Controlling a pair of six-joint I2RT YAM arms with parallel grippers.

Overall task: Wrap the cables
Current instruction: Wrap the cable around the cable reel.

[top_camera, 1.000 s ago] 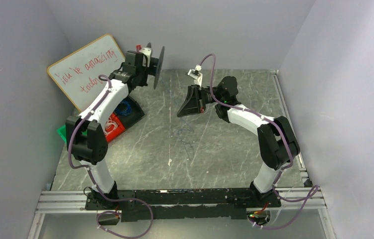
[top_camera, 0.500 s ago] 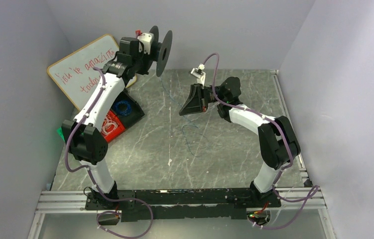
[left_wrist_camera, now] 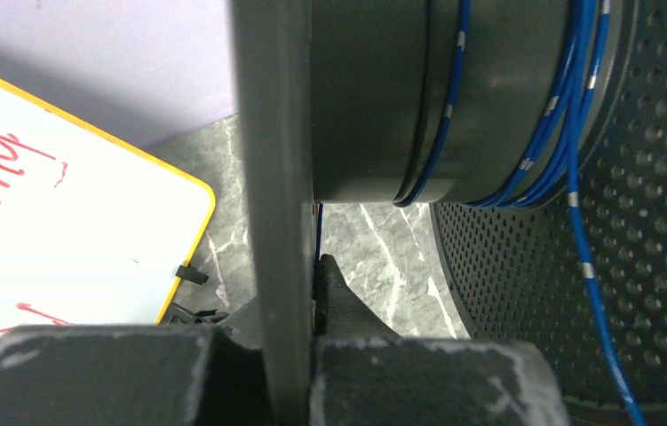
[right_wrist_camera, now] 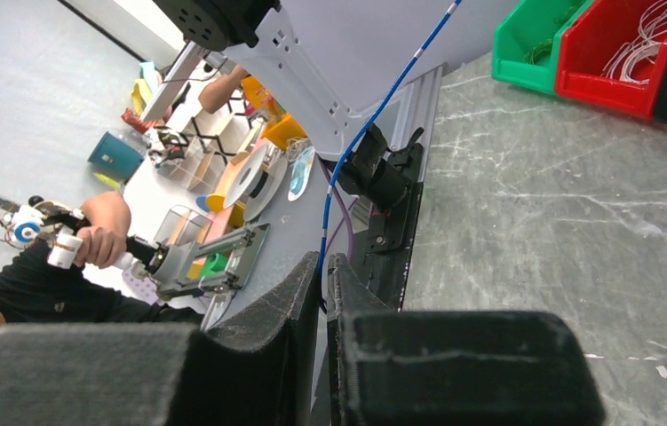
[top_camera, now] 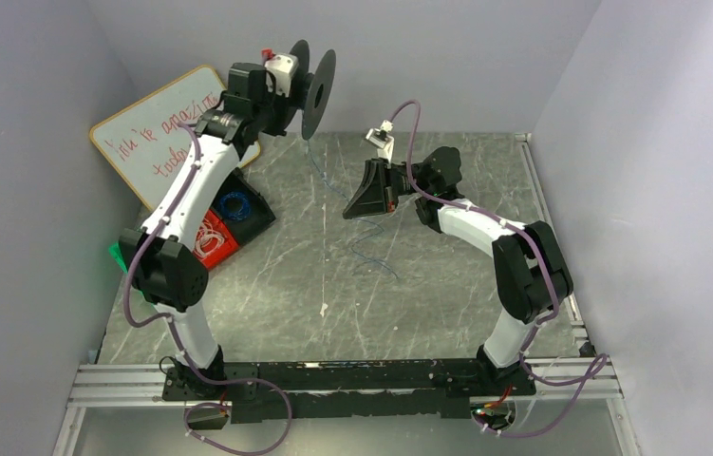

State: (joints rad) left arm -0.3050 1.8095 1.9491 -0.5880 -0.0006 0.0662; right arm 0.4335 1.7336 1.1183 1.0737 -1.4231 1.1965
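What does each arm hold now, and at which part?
Left gripper: jaws clamp the black spool by one flange's rim. Right gripper: jaws pinch the thin blue wire along its strand.

Upper left of the overhead frame, whiteboard [top_camera: 158, 133] with red handwriting propped against the wall [top_camera: 29, 114]; just below it, red bin [top_camera: 222, 249] with whitish wire coils [top_camera: 206, 243], green bin [top_camera: 117, 253] and black bin [top_camera: 259, 215] on grey marbled table [top_camera: 428, 294].

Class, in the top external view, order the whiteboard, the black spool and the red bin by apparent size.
1. whiteboard
2. black spool, though it is raised nearer the camera, so its lead over the bin is unsure
3. red bin, partly hidden
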